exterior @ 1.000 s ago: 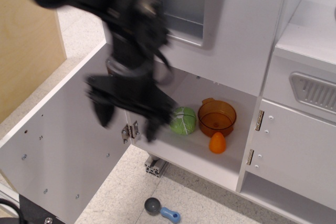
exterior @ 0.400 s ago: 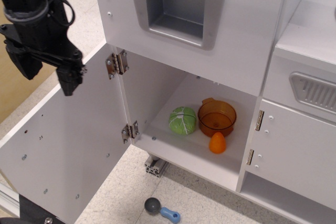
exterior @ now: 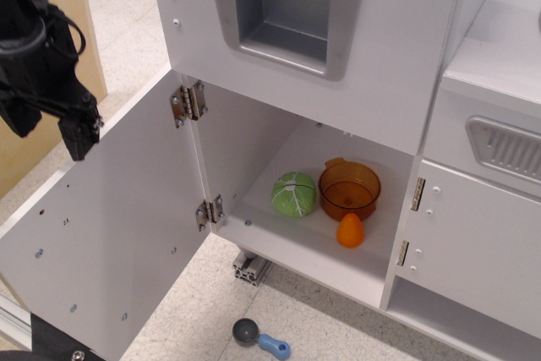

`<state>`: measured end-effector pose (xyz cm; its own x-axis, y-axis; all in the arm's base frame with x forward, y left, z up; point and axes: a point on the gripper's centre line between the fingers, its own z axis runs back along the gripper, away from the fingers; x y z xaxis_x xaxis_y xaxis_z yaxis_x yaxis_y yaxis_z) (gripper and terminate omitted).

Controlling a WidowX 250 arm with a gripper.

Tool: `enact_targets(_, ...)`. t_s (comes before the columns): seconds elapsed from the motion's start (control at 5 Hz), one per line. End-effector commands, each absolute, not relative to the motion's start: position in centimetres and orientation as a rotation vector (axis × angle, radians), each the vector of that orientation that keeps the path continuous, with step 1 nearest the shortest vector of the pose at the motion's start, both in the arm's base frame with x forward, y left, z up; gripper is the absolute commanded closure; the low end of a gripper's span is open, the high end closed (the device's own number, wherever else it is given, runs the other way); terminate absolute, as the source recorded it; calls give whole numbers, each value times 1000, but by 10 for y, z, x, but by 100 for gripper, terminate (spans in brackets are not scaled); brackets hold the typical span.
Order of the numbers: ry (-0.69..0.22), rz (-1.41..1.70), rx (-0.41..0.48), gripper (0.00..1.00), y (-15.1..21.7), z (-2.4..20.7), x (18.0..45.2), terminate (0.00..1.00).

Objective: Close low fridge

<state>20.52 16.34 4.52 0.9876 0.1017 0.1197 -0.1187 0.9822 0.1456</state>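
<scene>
The low fridge stands open. Its large white door swings out to the left on two silver hinges, showing its inner face. The compartment holds a green cabbage, an orange bowl and a small orange piece. My black gripper hangs at the far left, above the door's outer top edge, fingers pointing down. The fingers are apart with nothing between them. The door's handle is hidden.
The upper door with a grey recessed dispenser is above. A smaller white cabinet door with two hinges and a grey vent are at right. A blue-handled scoop lies on the floor. A wooden panel stands behind the gripper.
My gripper has swept from in front of the open compartment leftwards and up, past the hinges to the door's far outer edge. The door has not moved.
</scene>
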Motion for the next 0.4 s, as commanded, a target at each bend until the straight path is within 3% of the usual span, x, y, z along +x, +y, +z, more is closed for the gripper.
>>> enact_targets(0.0, -103, 102, 138, 0, 158, 23, 208, 0)
enact_targets(0.2, -86, 116, 109, 0, 142, 15, 209, 0)
